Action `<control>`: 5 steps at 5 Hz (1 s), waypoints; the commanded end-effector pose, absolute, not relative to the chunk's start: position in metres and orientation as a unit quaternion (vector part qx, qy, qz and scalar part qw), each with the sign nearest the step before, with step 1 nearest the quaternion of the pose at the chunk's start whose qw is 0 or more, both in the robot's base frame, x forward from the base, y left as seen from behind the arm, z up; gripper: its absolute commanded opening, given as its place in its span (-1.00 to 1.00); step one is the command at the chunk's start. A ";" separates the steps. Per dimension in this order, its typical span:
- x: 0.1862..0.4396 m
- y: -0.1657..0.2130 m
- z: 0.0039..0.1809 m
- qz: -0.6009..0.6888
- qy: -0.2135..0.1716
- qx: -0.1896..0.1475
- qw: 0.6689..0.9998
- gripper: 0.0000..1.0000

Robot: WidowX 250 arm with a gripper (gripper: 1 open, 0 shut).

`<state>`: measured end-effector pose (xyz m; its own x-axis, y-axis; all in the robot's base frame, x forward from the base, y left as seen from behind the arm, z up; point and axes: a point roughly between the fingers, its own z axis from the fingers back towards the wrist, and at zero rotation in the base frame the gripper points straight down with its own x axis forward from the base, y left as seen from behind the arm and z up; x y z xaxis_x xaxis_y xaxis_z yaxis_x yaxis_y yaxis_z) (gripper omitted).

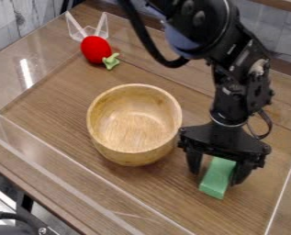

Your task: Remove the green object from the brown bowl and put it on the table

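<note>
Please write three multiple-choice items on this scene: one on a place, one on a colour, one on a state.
1. Where is the green object?
A. in the brown bowl
B. on the table right of the bowl
C. beside the red toy

2. What colour is the toy at the back?
A. red
B. blue
C. yellow

3. How does the gripper stand?
A. shut on the bowl's rim
B. open, fingers either side of the block
C. out of view

Key: B, it rests on the table, the brown bowl is empty; A, red with a green leaf; B, fingers spread.

Even bright light, slightly soft focus
</note>
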<state>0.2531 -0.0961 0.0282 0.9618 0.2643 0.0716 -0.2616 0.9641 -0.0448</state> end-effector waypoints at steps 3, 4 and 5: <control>0.249 -0.094 0.065 0.088 -0.057 -0.027 0.994 1.00; 0.260 -0.084 0.090 0.057 -0.074 -0.045 0.995 1.00; 0.275 -0.081 0.087 0.025 -0.078 -0.049 0.995 1.00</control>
<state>0.2660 -0.0803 0.0749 0.9924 0.0607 0.1066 -0.0513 0.9947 -0.0896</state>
